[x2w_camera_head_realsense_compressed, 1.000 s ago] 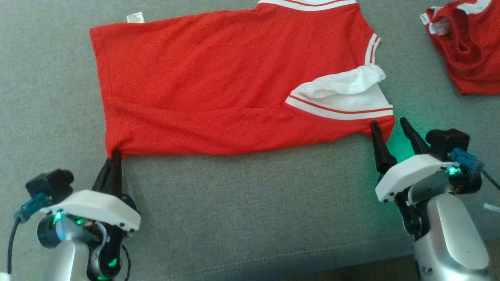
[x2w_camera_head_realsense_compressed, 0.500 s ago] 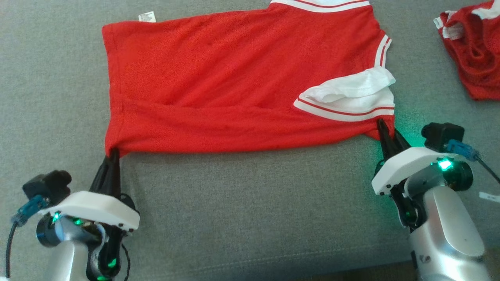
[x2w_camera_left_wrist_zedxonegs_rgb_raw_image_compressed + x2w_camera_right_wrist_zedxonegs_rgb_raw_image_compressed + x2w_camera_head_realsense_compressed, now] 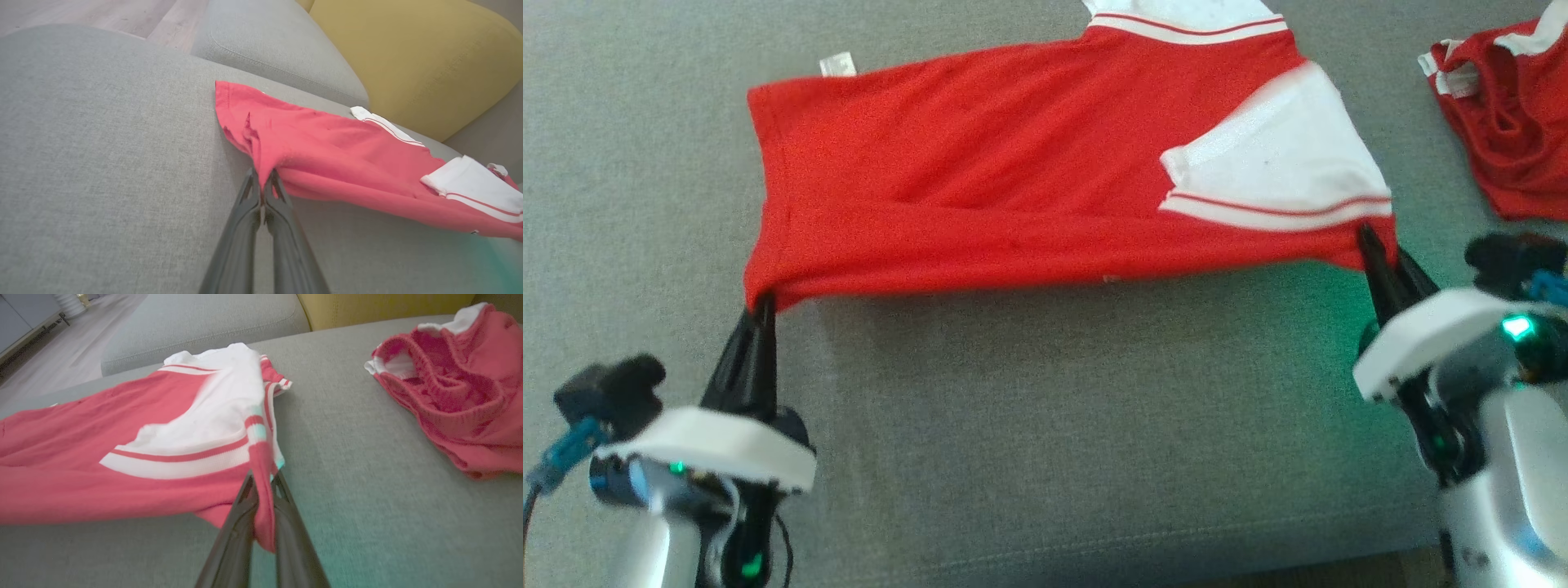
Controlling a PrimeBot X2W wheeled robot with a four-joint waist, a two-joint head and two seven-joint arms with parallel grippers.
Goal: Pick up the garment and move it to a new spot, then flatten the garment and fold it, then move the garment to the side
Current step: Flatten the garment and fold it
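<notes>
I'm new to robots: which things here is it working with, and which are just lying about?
In use: red jersey T-shirt with white striped sleeves, left hand, right hand.
Lying about: crumpled red-and-white garment, mustard-yellow cushion.

Shirt (image 3: 980, 188): top white band cut by the head view's upper edge; far end runs off the left wrist view's right edge. Tag (image 3: 837, 64) at shirt's far left corner too small to read. Right gripper (image 3: 264, 478) tips buried in shirt's corner fold; white panel beside them blurred. Red heap (image 3: 1511, 139) right of shirt cropped by the frame edge.
</notes>
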